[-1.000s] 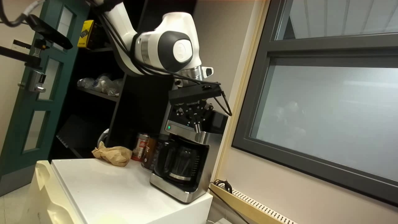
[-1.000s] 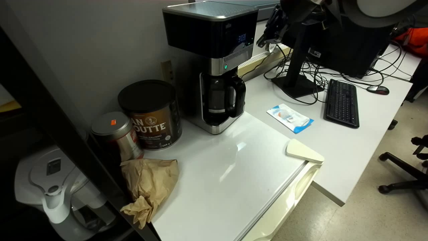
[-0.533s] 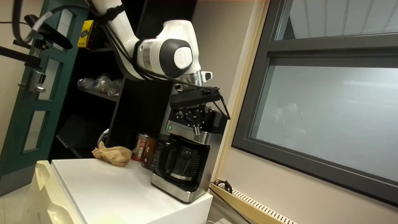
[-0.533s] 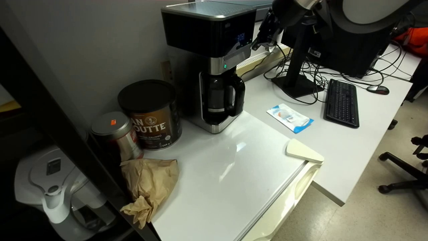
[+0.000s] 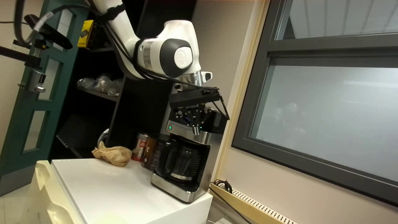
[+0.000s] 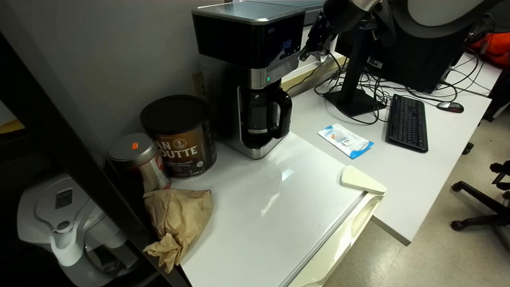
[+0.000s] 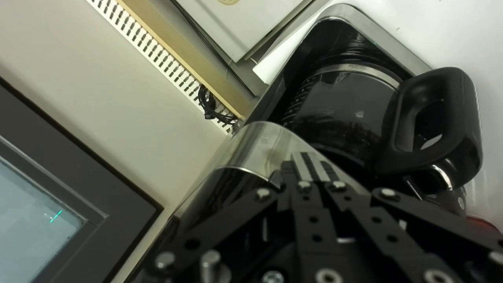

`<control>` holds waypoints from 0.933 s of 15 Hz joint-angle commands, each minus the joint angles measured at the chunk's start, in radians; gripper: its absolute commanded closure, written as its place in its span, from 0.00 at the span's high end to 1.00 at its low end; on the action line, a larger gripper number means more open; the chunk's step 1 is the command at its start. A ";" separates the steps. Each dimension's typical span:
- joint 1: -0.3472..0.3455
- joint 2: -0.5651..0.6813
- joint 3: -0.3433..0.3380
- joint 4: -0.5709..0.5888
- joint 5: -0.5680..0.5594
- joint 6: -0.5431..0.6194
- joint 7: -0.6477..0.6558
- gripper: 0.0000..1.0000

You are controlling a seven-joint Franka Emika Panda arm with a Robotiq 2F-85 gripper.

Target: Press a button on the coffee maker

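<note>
The black and silver coffee maker (image 5: 178, 191) stands on the white cabinet top, with its dark glass carafe (image 5: 184, 161) in place. In an exterior view its black body (image 6: 235, 40) shows a lit blue display (image 6: 286, 44) and a green-lit button (image 6: 268, 78) on the silver strip. The green light (image 5: 170, 127) also shows in an exterior view. My gripper (image 5: 196, 130) is shut and empty, fingertips pointing down at the control strip's front. In the wrist view the fingertips (image 7: 310, 167) lie over the silver strip (image 7: 255, 145). In an exterior view the fingertips (image 6: 303, 56) are at the strip's far end; I cannot tell whether they touch.
A brown coffee can (image 6: 179, 139), a smaller red and silver can (image 6: 139, 159) and a crumpled paper bag (image 6: 179, 219) stand beside the coffee maker. A desk with a keyboard (image 6: 407, 121) and monitor lies beyond. A wall and window frame (image 5: 248, 146) are close behind.
My gripper has moved down a little and closer to the coffee maker, then stayed nearly still over the last half second. The coffee maker has shifted very slightly.
</note>
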 commanded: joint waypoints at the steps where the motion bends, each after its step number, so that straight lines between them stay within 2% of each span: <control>1: 0.000 -0.083 0.001 -0.095 -0.015 -0.017 0.017 0.00; 14: -0.022 -0.287 0.004 -0.372 -0.048 -0.033 -0.030 0.00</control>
